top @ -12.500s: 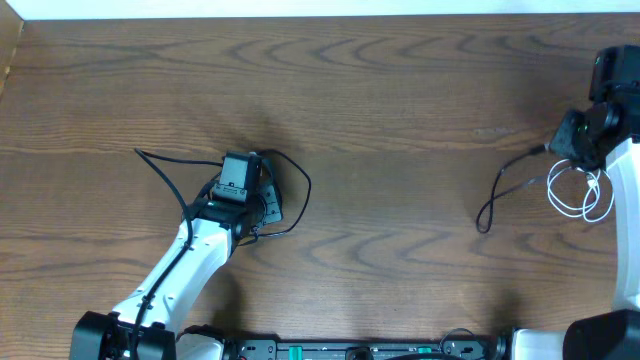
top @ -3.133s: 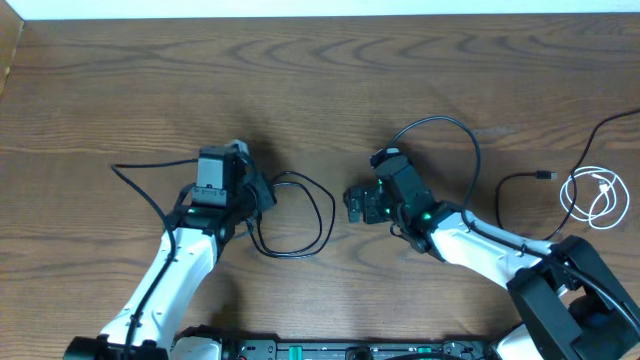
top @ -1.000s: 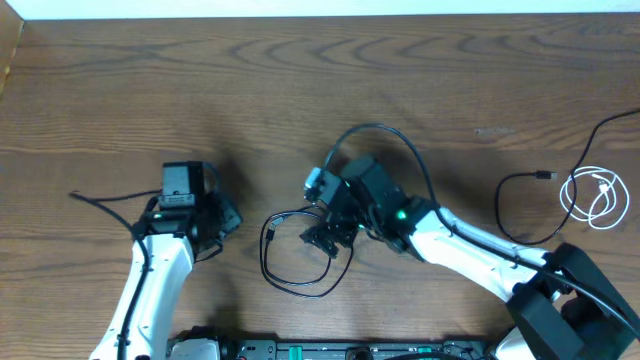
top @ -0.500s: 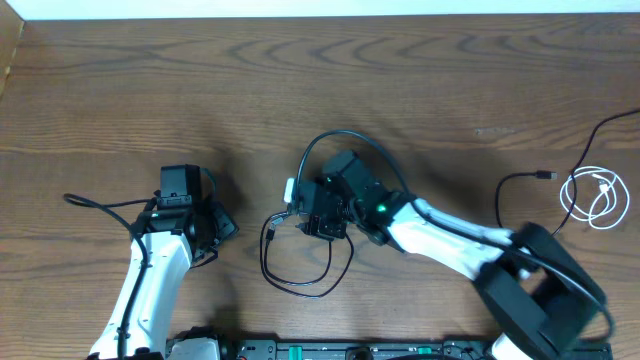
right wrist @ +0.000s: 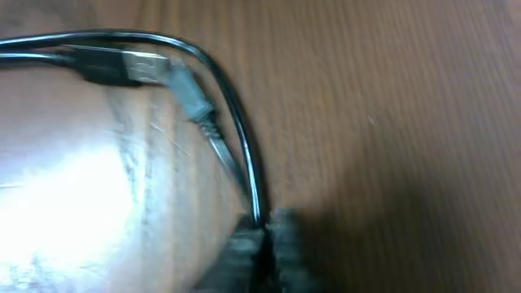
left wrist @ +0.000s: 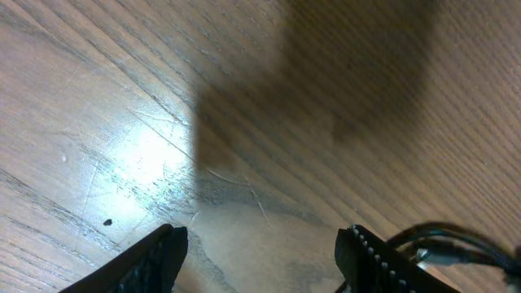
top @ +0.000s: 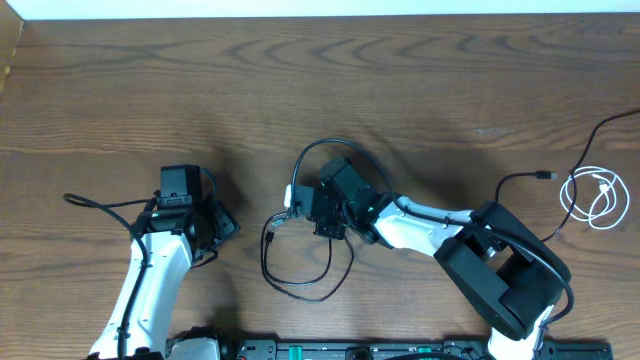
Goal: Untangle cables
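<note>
Left gripper standing still, part open, now holding nothing; thin black cord trailing off to its left. Mid-table, right gripper just clamping shut on black cable, loose loop lying below; separating pull probably coming. Far right, white cable lying coiled, well apart.

**Overhead view:** looks straight down from well above onto the brown wood-grain counter. The counter's far edge lies along the top of the frame, and both arms enter from the bottom.

**Left wrist view:** close and oblique to the wood, with the left end effector at the lower edge.

**Right wrist view:** closer still and blurred, with the right end effector at bottom centre. This view shares the thin black cable with the centre of the overhead view.
</note>
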`<state>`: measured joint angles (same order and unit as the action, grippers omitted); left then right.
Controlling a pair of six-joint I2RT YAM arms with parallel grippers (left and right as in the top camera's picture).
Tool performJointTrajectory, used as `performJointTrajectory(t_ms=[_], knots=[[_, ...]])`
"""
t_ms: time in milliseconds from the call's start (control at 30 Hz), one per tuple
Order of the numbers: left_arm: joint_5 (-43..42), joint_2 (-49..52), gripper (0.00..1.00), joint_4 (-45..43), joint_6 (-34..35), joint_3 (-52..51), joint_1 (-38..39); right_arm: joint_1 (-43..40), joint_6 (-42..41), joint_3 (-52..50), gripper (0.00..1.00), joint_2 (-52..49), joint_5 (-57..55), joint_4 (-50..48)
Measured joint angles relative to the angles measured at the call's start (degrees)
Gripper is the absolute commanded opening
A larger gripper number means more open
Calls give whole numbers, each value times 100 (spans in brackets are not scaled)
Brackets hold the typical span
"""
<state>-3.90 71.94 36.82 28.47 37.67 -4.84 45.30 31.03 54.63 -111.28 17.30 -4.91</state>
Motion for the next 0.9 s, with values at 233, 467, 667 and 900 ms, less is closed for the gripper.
performJointTrajectory(t_ms=[233,467,667,900], knots=[[0,0,64,0,0,0,0,0,-83,72,1,0,-498,57],[-2,0,65,0,0,0,0,0,-638,81,1,114,-1434,208],[-2,0,65,0,0,-4,0,0,-1062,26,1,664,-2221,695],[0,2,65,-2,0,-9,0,0,-1408,26,1,1502,-2918,1134]])
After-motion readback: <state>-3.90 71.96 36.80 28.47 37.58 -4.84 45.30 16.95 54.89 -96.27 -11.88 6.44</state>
